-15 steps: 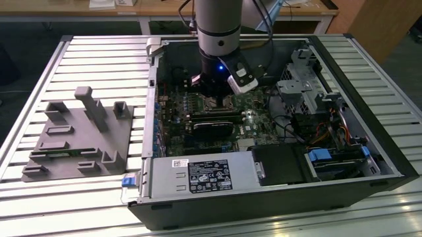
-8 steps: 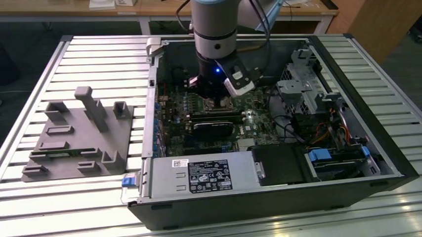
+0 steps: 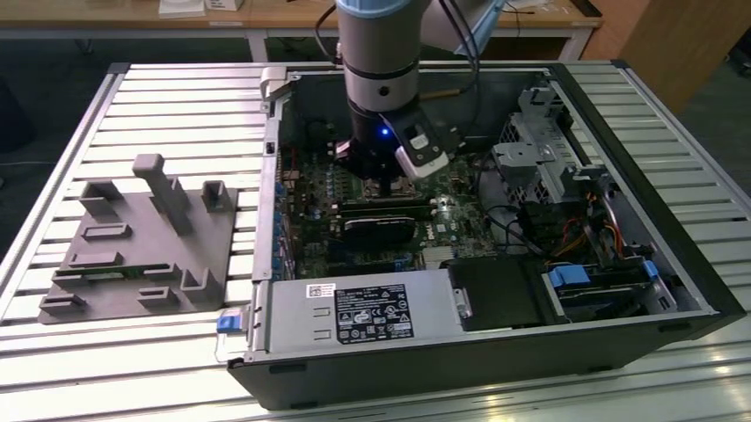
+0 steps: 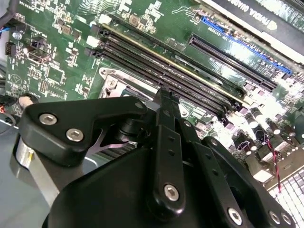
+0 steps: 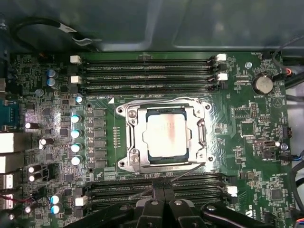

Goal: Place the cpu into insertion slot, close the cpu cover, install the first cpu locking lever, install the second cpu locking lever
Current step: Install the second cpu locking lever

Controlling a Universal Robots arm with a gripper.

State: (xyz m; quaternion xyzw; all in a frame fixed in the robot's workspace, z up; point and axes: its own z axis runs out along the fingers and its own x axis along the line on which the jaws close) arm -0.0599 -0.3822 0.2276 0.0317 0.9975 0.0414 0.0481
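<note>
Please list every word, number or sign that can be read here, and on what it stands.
Power supply label: print too small to read.
Motherboard: white markings too small to read.
Black card: pale lettering reads NVIDIA QUADRO.

— What colour is the board (image 5: 247,156)?
— Green, with tiny white marks all over it. The long slots (image 5: 147,71) near the top middle of the first wrist view are black with white clips.
— And the cpu (image 5: 164,134) in the middle?
— Silvery tan and shiny. The cover (image 5: 164,105) round it is silver.
— The gripper (image 5: 164,192)?
— Black, with silver screws.
— And in the exterior view?
— The case (image 3: 470,360) is black. The table (image 3: 70,369) has pale stripes. At left sits a grey block (image 3: 135,251). The arm (image 3: 378,53) is silver with a light blue band.
</note>
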